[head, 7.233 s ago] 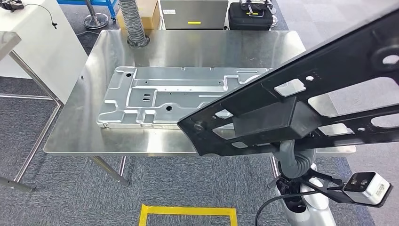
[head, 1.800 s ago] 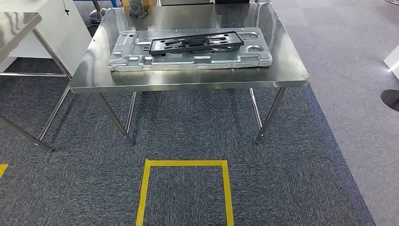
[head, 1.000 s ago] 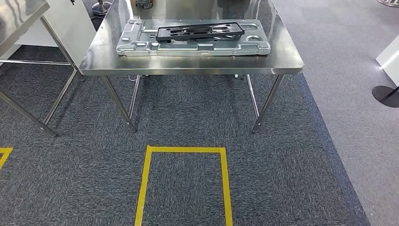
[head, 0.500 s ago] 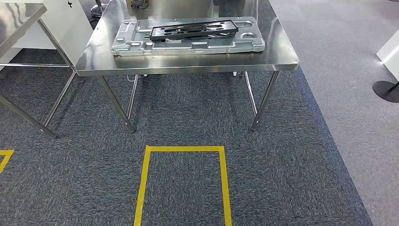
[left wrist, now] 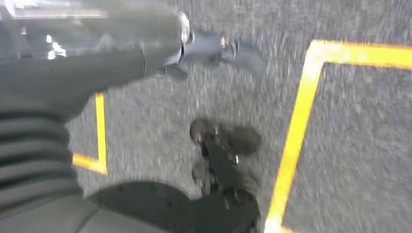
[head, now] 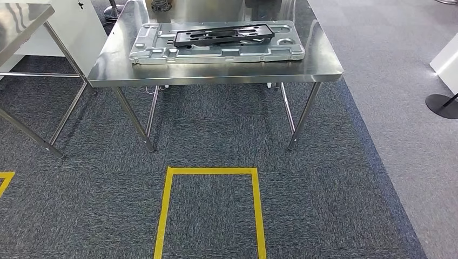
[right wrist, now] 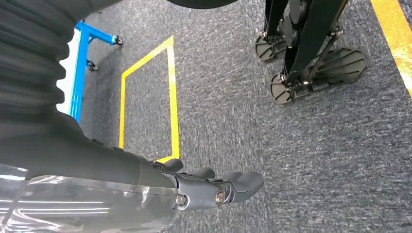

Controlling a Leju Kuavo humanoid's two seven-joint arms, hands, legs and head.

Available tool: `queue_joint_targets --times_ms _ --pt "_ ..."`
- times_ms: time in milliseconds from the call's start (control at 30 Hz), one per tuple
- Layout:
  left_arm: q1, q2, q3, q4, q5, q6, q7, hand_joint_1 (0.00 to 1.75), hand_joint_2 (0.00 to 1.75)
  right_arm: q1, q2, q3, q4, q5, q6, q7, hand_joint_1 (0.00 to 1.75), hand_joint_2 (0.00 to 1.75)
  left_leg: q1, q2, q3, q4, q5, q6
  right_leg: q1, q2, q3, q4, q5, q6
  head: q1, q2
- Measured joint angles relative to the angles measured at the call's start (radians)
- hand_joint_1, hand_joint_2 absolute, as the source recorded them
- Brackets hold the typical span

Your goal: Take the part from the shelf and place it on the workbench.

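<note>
Long black flat plastic part with cut-out holes (head: 222, 35) now lying on top of the big silver pressed-metal plate (head: 216, 49), on the far shiny steel workbench (head: 318, 67). A few seconds ago held up close over that bench; now set down and let go. Bench farther off than before, with more dark grey carpet (head: 216, 129) between, so likely stepping back. Since half a second ago, almost no shift.

Yellow tape square on the floor (head: 210, 210) near, in the middle.

Left hand (left wrist: 221, 48) hanging down over the carpet, blurry, holding nothing; fingers apart or together, cannot tell. Right hand (right wrist: 214, 187) hanging low too, holding nothing, fingers stretched out long and close side by side.

Job looking done: part on the bench, both hands free.
</note>
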Motion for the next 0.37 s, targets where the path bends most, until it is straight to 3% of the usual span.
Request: queue_joint_targets --times_ms 367 --pt "0.038 0.013 -0.237 -0.029 0.167 0.023 0.07 0.0 0.0 0.034 -0.01 0.218 -0.03 -0.188 -0.003 0.0 0.0 0.0 0.0 0.0 -0.001 0.001 0.0 0.0 0.0 0.0 0.0 0.0 0.001 0.001 0.0 0.0"
